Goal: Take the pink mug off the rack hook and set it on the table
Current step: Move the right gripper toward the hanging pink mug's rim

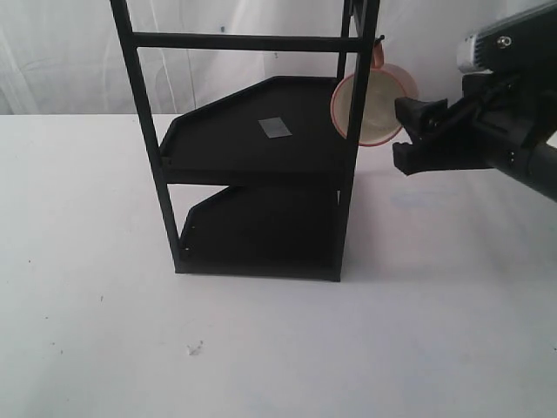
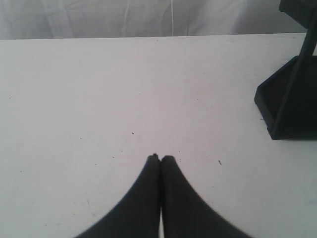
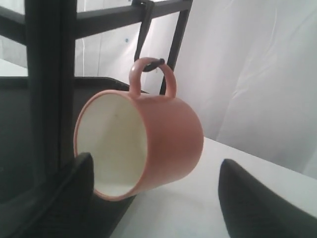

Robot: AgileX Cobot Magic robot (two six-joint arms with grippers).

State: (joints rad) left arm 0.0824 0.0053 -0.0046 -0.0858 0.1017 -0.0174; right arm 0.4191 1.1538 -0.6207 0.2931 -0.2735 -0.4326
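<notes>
The pink mug (image 1: 376, 106) (image 3: 171, 141) hangs by its loop handle from the rack hook (image 3: 155, 63) (image 1: 380, 39), at the top right of the rack (image 1: 261, 131). Its cream inside faces the camera in the exterior view. My right gripper (image 1: 402, 132) (image 3: 156, 179) is open just right of the mug and a little below its middle. One finger (image 3: 74, 183) is near the rim and the other (image 3: 247, 198) stands well clear, so nothing is held. Well above the table (image 2: 99, 89), my left gripper (image 2: 160, 158) is shut and empty; the exterior view does not show it.
The rack's two black tray shelves, the upper with a grey sticker (image 1: 276, 127), stand mid-table. Its lower shelf corner (image 2: 287, 109) lies right of my left gripper. White table (image 1: 435, 331) spreads in front of and right of the rack. A white curtain hangs behind.
</notes>
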